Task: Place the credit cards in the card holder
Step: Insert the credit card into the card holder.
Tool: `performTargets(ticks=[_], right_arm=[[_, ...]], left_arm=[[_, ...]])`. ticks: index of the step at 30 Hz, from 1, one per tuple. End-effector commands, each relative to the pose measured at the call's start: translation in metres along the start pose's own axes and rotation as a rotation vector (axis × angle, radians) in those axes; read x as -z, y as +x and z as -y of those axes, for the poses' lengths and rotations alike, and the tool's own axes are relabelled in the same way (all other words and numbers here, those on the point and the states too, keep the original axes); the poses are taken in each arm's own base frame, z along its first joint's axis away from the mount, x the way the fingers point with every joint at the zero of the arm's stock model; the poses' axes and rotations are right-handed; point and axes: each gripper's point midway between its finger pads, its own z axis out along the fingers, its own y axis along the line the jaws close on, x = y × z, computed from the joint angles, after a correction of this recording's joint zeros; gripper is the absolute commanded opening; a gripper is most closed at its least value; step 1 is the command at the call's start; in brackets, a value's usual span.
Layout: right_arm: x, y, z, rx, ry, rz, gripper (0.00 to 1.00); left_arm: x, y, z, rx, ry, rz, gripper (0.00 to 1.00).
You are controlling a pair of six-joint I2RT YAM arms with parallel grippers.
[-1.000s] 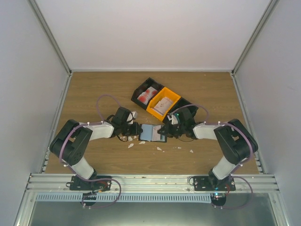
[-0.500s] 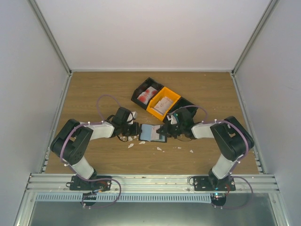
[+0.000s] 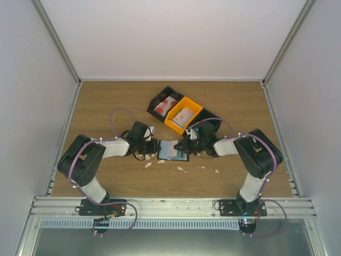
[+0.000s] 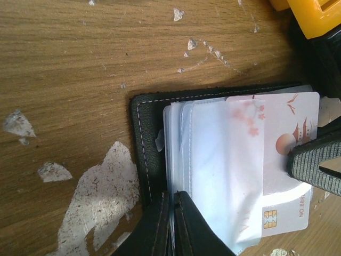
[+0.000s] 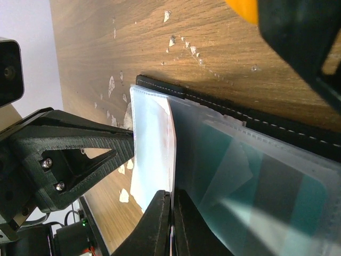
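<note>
Mid-surface [image 3: 106, 96], between the arms: card holder [image 3: 171, 152] lies open. Left end effector [image 4: 171, 224] clamped on its clear sleeves. Right end effector [image 5: 171, 224] pinching a pink-white card [image 4: 285, 125], which sits partly inside a sleeve. More cards [image 3: 165, 106] in the bins behind.

from above, the left gripper [image 3: 156, 149] and right gripper [image 3: 183, 146] cover the card holder's [image 3: 171, 152] ends. up close, clear sleeves [image 4: 213, 170] veil much of the pale card [image 4: 282, 117]; the orange bin [image 4: 314, 16] is cropped. a blurred, possibly teal card [image 5: 298, 202] runs off the right wrist picture's edge.
</note>
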Motion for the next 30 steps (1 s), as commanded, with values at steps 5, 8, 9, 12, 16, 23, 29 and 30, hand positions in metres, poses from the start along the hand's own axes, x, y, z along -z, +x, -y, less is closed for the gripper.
performTargets(ticks=[5,8,9,12,16,23,29,30], right_arm=[[-0.014,0.021,0.02,-0.024,0.073,-0.066,0.05],[-0.018,0.023,0.017,-0.016,0.075,-0.068,0.06],[-0.02,0.023,0.017,-0.015,0.076,-0.068,0.06],[-0.023,0.024,0.016,-0.017,0.078,-0.063,0.06],[-0.027,0.025,0.014,-0.015,0.074,-0.065,0.06],[-0.033,0.029,0.011,-0.012,0.075,-0.069,0.09],[-0.024,0.023,0.006,0.004,0.095,-0.026,0.2],[-0.021,0.02,0.003,0.012,0.099,-0.008,0.24]], left_arm=[[-0.007,0.009,-0.004,-0.009,-0.002,-0.042,0.07],[-0.007,0.01,-0.003,-0.01,0.005,-0.045,0.07],[-0.007,0.01,-0.003,-0.009,0.006,-0.046,0.07],[-0.008,0.011,-0.002,-0.008,0.01,-0.05,0.07],[-0.008,0.012,-0.003,-0.007,0.012,-0.054,0.07],[-0.008,0.017,-0.003,-0.007,0.021,-0.068,0.07],[-0.006,0.017,-0.002,-0.013,0.025,-0.065,0.07],[-0.005,0.016,-0.001,-0.017,0.028,-0.061,0.08]])
